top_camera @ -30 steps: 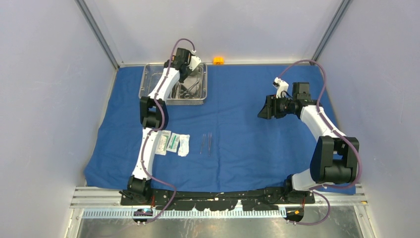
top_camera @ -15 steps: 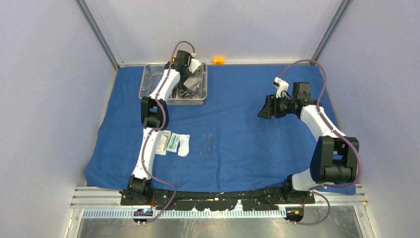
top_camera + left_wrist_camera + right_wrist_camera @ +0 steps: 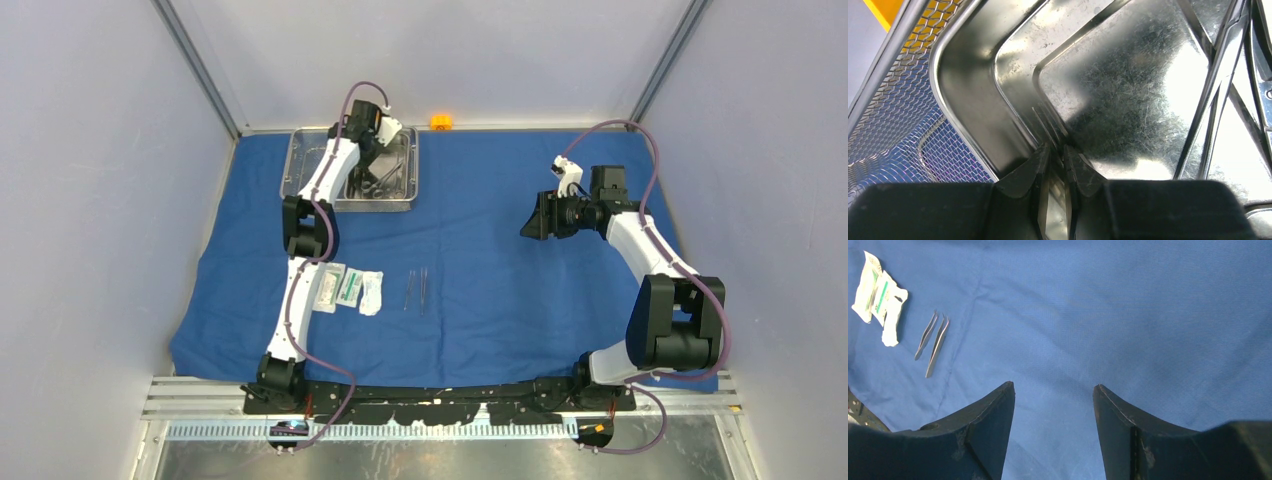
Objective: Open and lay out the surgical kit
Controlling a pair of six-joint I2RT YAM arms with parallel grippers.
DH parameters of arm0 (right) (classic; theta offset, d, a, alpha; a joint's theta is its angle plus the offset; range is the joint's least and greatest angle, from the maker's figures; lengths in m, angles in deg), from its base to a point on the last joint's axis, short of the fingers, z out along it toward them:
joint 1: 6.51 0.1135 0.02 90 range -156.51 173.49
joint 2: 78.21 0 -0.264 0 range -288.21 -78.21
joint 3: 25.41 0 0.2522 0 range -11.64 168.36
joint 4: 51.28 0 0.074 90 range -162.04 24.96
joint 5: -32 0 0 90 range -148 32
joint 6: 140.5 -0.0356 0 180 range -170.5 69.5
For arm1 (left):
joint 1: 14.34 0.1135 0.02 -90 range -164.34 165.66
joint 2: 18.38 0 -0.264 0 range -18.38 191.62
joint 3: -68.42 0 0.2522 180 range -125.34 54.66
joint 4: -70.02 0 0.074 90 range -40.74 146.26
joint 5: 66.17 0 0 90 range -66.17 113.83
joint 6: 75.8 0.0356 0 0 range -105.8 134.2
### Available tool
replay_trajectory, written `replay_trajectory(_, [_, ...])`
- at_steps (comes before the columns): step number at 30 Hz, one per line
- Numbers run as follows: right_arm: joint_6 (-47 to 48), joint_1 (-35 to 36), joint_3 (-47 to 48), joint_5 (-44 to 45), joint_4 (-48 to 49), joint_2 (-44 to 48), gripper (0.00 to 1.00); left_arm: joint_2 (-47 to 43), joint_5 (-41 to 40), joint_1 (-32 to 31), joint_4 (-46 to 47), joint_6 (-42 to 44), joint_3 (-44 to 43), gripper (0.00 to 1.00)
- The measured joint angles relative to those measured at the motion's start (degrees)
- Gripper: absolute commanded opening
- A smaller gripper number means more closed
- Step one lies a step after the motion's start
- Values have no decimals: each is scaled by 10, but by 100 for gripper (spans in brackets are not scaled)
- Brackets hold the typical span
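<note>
A: So, where does the kit sit right now?

B: The blue cloth wrap (image 3: 500, 330) lies spread flat over the table. Three white-green packets (image 3: 348, 288) lie in a row near the left arm. Two thin forceps (image 3: 417, 290) lie side by side just right of them. At the far left corner stands the mesh basket (image 3: 292, 170) with the solid steel tray (image 3: 1128, 75) inside it. An orange block (image 3: 441, 122) sits beyond the cloth's far edge.

A: And the grippers?

B: The left gripper (image 3: 1054, 155) reaches down into the tray near one corner. Its fingers (image 3: 1030, 170) are almost together with a sliver of bright steel between them. Whether they clamp an instrument or only frame the tray floor, I cannot tell. Long steel instruments (image 3: 1218, 85) lie at the tray's right side. The right gripper (image 3: 1053, 390) hovers over bare cloth, jaws wide apart, holding nothing.

A: How should the pick go?

B: Probably best to squeeze on one instrument only and lift straight up, clear of the tray wall. Then set it down beside the forceps, apart from them.
</note>
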Motion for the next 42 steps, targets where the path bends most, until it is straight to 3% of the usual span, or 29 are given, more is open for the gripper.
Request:
replay_trajectory(13, [0, 0, 0, 0, 0, 0, 63, 0, 4, 1, -9, -2, 0, 9])
replay_trajectory(19, [0, 0, 0, 0, 0, 0, 63, 0, 4, 1, -9, -5, 0, 0])
replay_trajectory(42, [0, 0, 0, 0, 0, 0, 64, -42, 43, 0, 5, -37, 38, 0])
